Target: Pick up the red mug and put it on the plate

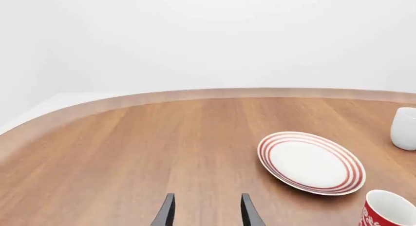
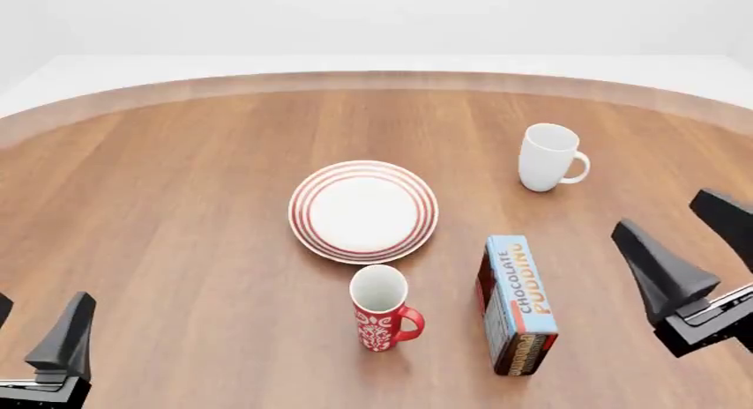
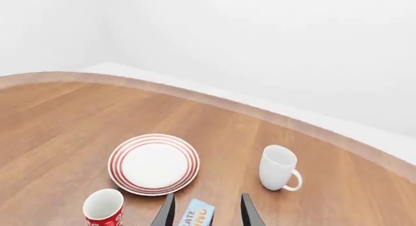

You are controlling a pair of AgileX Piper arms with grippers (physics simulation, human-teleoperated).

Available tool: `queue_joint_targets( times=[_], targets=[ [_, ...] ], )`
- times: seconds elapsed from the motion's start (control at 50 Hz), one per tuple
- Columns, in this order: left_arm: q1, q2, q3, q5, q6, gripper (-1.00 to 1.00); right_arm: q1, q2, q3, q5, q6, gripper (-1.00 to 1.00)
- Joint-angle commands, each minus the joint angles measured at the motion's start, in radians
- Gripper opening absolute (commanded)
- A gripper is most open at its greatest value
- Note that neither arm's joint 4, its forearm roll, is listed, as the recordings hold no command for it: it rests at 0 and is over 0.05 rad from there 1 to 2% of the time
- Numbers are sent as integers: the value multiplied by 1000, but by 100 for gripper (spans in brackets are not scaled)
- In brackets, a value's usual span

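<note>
Front view: red mug (image 2: 382, 308) just clear (upright) of plate (image 2: 363, 210).

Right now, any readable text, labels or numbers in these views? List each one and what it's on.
"CHOCOLATE PUDDING" – on the top face of the blue box lying on the table, front view.
"LATE" and a bit of "PUDDING" – the only parts of that same label showing in the right wrist view; the rest is cut off.
Small print on the box's near end – too small to read.
Red mug – white ornament only, no words.
Plate and white mug – no text.
</note>
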Motion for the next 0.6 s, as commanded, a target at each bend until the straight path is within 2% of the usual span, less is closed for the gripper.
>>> queue_joint_targets(
  times=[0.02, 0.08, 0.12, 0.14, 0.18, 0.22, 0.24, 0.26, 0.28, 0.36, 0.44, 0.6],
  targets=[
    [0, 0, 0, 0, 0, 100, 140, 142, -149, 85, -53, 100],
    [0, 0, 0, 0, 0, 100, 159, 175, -187, 130, -33, 100],
    [0, 0, 0, 0, 0, 100, 181, 183, -215, 158, 5, 100],
    [0, 0, 0, 0, 0, 100, 183, 184, -221, 162, -14, 100],
    [0, 0, 0, 0, 0, 100, 194, 180, -258, 189, 41, 100],
    [0, 0, 0, 0, 0, 100, 224, 208, -277, 211, -16, 100],
    [0, 0, 0, 0, 0, 100, 226, 207, -294, 222, 17, 100],
    [0, 0, 0, 0, 0, 100, 223, 213, -308, 232, 23, 100],
    [0, 0, 0, 0, 0, 100, 225, 225, -322, 244, 6, 100],
    [0, 0, 0, 0, 0, 100, 251, 269, -367, 294, 5, 100],
    [0, 0, 0, 0, 0, 100, 273, 297, -390, 328, 29, 100],
    [0, 0, 0, 0, 0, 100, 302, 346, -427, 391, 29, 100]
  ],
)
